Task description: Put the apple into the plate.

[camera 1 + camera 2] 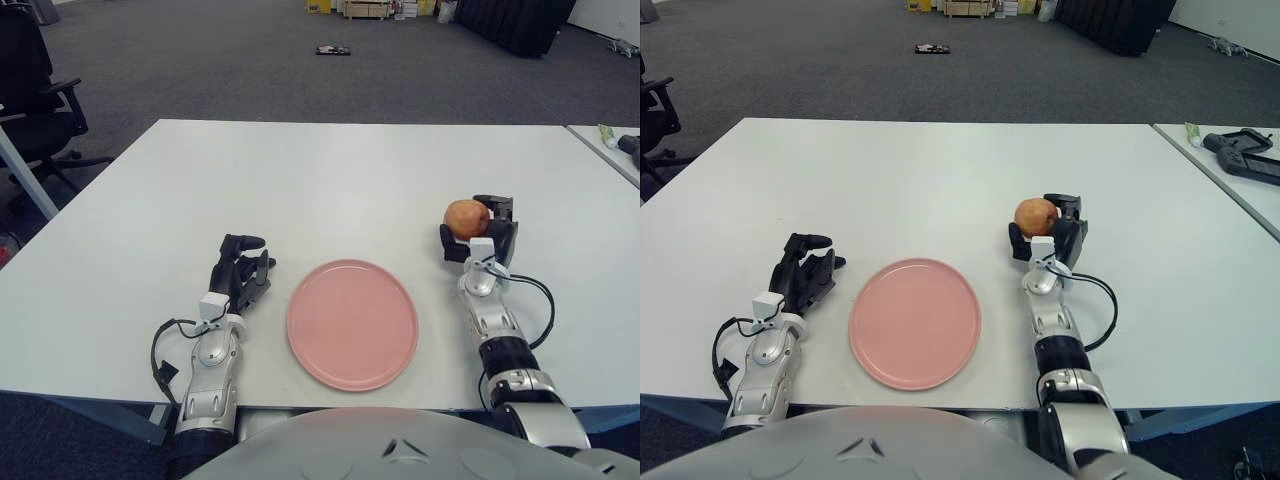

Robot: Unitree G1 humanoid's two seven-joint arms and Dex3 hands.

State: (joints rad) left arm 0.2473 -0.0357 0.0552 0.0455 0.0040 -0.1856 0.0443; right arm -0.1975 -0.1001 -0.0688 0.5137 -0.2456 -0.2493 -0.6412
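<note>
Apple (465, 216) is what we find cradled in the right hand (480, 236), whose dark fingers (497, 205) curl around its far and right sides while the fruit shows at the hand's upper left. We place this grasp toward the right edge of the white table (330, 180), apart from the pink plate (352, 323), which lies near the front edge. Just left of the plate we see the left hand (240, 272), fingers loosely relaxed, holding nothing.
</note>
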